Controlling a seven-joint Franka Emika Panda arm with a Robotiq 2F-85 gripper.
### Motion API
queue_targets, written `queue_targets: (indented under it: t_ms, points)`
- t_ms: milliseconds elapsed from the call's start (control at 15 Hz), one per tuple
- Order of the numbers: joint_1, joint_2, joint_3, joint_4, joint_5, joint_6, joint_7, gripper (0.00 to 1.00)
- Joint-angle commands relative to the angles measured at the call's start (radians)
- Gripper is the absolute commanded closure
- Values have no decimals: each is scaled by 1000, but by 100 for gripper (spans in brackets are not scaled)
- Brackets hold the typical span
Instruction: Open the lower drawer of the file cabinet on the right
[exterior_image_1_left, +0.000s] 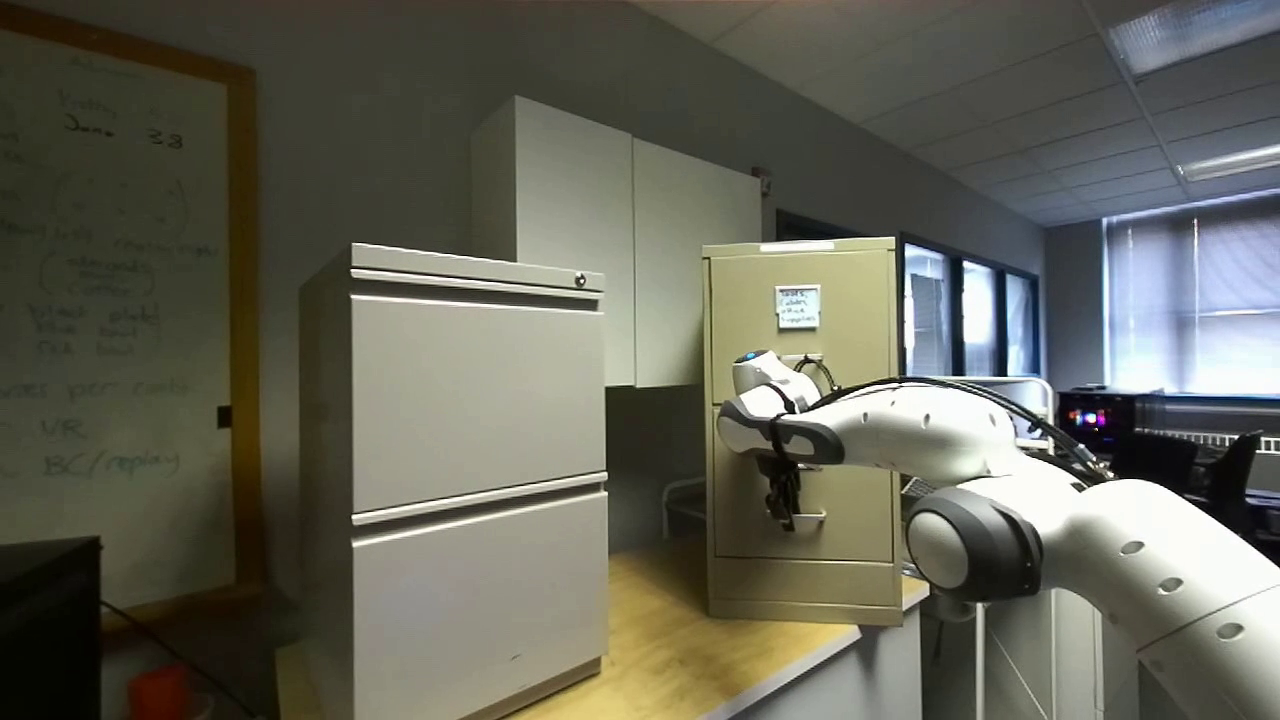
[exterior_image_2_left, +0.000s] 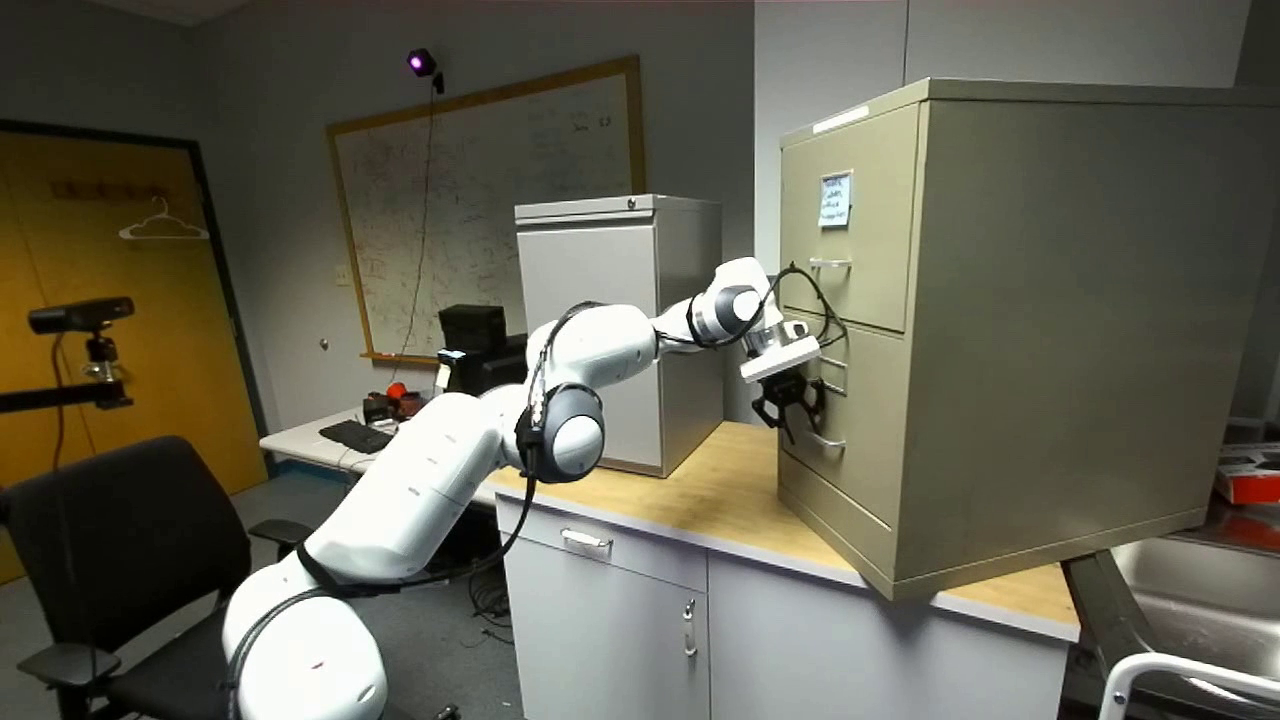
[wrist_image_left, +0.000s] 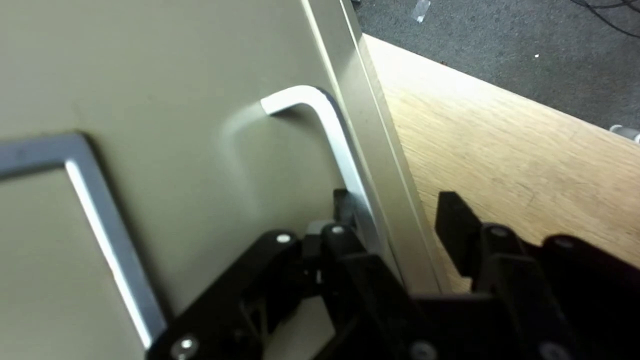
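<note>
The file cabinet (exterior_image_1_left: 800, 611) is tall, narrow and tan, with a white paper near its top; its side shows in an exterior view (exterior_image_2_left: 1080, 330). Its lower drawer (exterior_image_1_left: 862, 515) is flush with the cabinet, and its front fills the left of the wrist view (wrist_image_left: 190, 80). A silver handle (wrist_image_left: 336, 135) sits low on this drawer. My gripper (wrist_image_left: 397, 202) is half open, pointing down at the handle. One finger is tucked between the handle and the drawer front; the other is outside, apart from it. The gripper also shows in both exterior views (exterior_image_1_left: 785, 505) (exterior_image_2_left: 800, 425).
A wide pale grey two-drawer cabinet (exterior_image_1_left: 480, 400) stands beside the file cabinet on the wooden counter (exterior_image_1_left: 690, 660). A silver label frame (wrist_image_left: 107, 245) sits above the handle on the drawer front. White wall cupboards (exterior_image_1_left: 690, 260) hang behind. A sink (exterior_image_2_left: 1190, 590) lies beside the counter.
</note>
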Motion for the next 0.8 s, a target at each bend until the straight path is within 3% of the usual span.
queue_targets:
  t_ms: [0, 133, 733]
  points:
    - [3, 27, 45, 1, 54, -9, -11, 79]
    - [13, 4, 55, -38, 62, -50, -19, 79]
    - [69, -105, 52, -222, 7, 16, -13, 79]
